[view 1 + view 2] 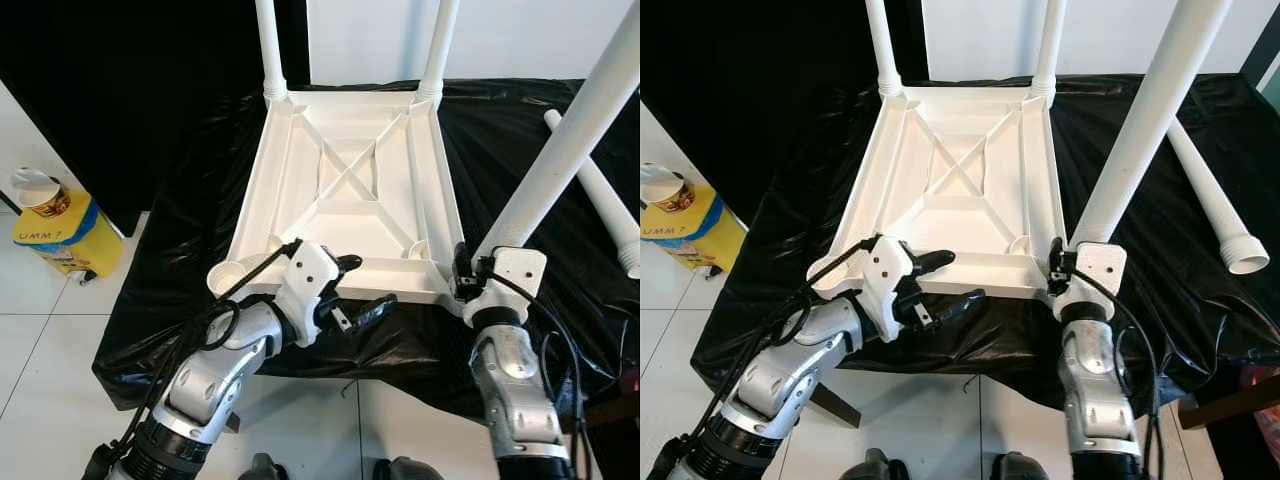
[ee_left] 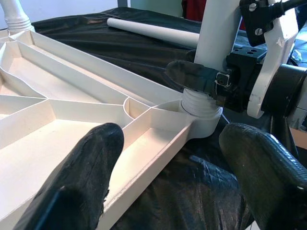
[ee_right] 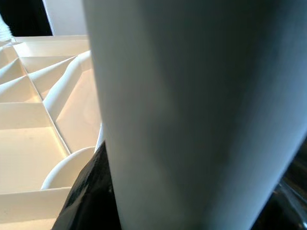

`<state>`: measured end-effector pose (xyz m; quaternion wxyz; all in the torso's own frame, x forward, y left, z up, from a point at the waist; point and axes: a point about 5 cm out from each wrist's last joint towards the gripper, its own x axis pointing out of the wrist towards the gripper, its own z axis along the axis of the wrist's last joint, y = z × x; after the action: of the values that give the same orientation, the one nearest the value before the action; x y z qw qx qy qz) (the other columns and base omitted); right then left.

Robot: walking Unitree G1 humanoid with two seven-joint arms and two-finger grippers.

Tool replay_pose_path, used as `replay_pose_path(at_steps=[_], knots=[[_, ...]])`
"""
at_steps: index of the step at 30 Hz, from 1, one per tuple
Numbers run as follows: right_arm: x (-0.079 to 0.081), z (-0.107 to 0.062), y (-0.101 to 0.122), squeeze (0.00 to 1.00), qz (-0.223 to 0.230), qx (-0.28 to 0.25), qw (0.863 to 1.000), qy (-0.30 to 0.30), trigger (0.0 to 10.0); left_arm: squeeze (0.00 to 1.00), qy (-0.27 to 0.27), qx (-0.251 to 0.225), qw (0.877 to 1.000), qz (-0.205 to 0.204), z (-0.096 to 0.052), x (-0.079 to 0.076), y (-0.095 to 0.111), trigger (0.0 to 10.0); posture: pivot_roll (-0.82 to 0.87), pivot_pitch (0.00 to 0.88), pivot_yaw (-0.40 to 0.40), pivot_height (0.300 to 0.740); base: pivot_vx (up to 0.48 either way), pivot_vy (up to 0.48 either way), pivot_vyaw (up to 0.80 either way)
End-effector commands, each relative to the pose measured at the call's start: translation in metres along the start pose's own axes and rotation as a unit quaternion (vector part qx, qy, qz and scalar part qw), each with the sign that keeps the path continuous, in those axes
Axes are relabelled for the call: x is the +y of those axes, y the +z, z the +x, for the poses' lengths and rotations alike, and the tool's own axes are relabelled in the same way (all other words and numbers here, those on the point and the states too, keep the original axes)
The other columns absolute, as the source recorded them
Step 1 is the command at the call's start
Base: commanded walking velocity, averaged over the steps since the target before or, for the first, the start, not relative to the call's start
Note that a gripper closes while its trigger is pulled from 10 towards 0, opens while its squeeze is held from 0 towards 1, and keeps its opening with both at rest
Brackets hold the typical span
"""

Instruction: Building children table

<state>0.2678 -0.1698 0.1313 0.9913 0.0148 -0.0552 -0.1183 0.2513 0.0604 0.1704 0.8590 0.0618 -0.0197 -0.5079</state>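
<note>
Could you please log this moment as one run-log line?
stage: third leg at near-right socket | right gripper: shut on third leg | left gripper: open, at upturned tabletop front edge | spare leg: on cloth

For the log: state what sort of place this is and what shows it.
Probably an indoor room set up as an assembly spot, perhaps in a home: white floor tiles, a work surface draped in crinkled black plastic sheet, and an upturned white plastic child's table with a loose white leg beside it.

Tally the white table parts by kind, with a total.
Tabletop, upside down: 1
Legs standing in far corner sockets: 2
Leg held by right gripper at near corner: 1
Loose leg on the black sheet: 1
Total: 5
</note>
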Motion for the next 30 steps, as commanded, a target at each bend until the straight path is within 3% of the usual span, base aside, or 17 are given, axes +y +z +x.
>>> replay_pose_path(at_steps=[1, 7, 8, 11, 12, 17, 18, 19, 20, 21, 22, 29, 30], knots=[[-0.002, -0.007, -0.025, 0.00, -0.004, 0.067, 0.998, -0.017, 10.0, 0.00, 0.016, 0.011, 1.000, 0.003, 0.001, 0.003, -0.002, 10.0, 0.02, 0.083, 0.030, 0.740, 0.000, 0.000, 0.00], [0.003, -0.007, -0.020, 0.00, 0.006, 0.052, 0.999, 0.001, 10.0, 0.00, 0.015, 0.011, 1.000, 0.005, 0.001, 0.004, -0.001, 10.0, 0.02, 0.076, 0.030, 0.740, 0.000, 0.000, 0.00], [0.004, -0.007, -0.017, 0.66, 0.006, 0.042, 0.999, 0.010, 10.0, 0.00, 0.014, 0.011, 1.000, 0.007, 0.001, 0.005, -0.001, 10.0, 0.02, 0.072, 0.028, 0.740, 0.000, 0.000, 0.00], [0.004, -0.006, -0.015, 0.66, 0.006, 0.036, 0.999, 0.015, 10.0, 0.00, 0.014, 0.011, 1.000, 0.008, 0.001, 0.005, -0.001, 10.0, 0.02, 0.072, 0.027, 0.740, 0.000, 0.000, 0.00], [0.003, -0.006, -0.012, 1.00, 0.006, 0.028, 0.999, 0.023, 10.0, 0.00, 0.014, 0.011, 1.000, 0.009, 0.000, 0.005, -0.001, 10.0, 0.02, 0.070, 0.027, 0.740, 0.000, 0.000, 0.00], [-0.002, -0.004, -0.008, 1.00, 0.005, 0.013, 0.999, 0.047, 10.0, 0.00, 0.014, 0.011, 1.000, 0.010, 0.001, 0.005, -0.001, 10.0, 0.02, 0.069, 0.031, 0.740, 0.000, 0.000, 0.00], [-0.006, -0.003, -0.005, 1.00, 0.005, 0.006, 0.997, 0.074, 10.0, 0.00, 0.014, 0.010, 1.000, 0.010, 0.001, 0.005, -0.001, 10.0, 0.02, 0.068, 0.035, 0.740, 0.000, 0.000, 0.00], [-0.009, -0.002, -0.004, 0.83, 0.004, 0.001, 0.996, 0.092, 10.0, 0.00, 0.013, 0.010, 1.000, 0.010, 0.001, 0.005, 0.000, 10.0, 0.02, 0.068, 0.035, 0.740, 0.000, 0.000, 0.00], [-0.013, 0.000, -0.001, 0.29, -0.001, -0.005, 0.993, 0.121, 10.0, 0.00, 0.012, 0.010, 1.000, 0.011, 0.001, 0.005, 0.000, 10.0, 0.01, 0.068, 0.038, 0.740, 0.000, 0.000, 0.00], [-0.013, 0.000, -0.001, 0.29, -0.001, -0.005, 0.993, 0.121, 10.0, 0.00, 0.012, 0.010, 1.000, 0.011, 0.001, 0.005, 0.000, 10.0, 0.01, 0.068, 0.038, 0.740, 0.000, 0.000, 0.00], [-0.017, 0.002, 0.001, 0.00, -0.003, -0.010, 0.989, 0.144, 10.0, 0.00, 0.011, 0.010, 1.000, 0.012, 0.001, 0.005, 0.000, 10.0, 0.01, 0.069, 0.041, 0.740, 0.000, 0.000, 0.00], [-0.025, 0.009, 0.007, 0.00, -0.042, -0.022, 0.974, 0.220, 10.0, 0.00, 0.008, 0.011, 1.000, 0.016, 0.002, 0.007, 0.001, 10.0, 0.01, 0.069, 0.051, 0.740, 0.000, 0.000, 0.00], [-0.027, 0.015, 0.009, 0.00, -0.074, -0.023, 0.959, 0.273, 10.0, 0.00, 0.007, 0.010, 1.000, 0.018, 0.002, 0.008, 0.002, 10.0, 0.00, 0.071, 0.055, 0.740, 0.000, 0.000, 0.00]])
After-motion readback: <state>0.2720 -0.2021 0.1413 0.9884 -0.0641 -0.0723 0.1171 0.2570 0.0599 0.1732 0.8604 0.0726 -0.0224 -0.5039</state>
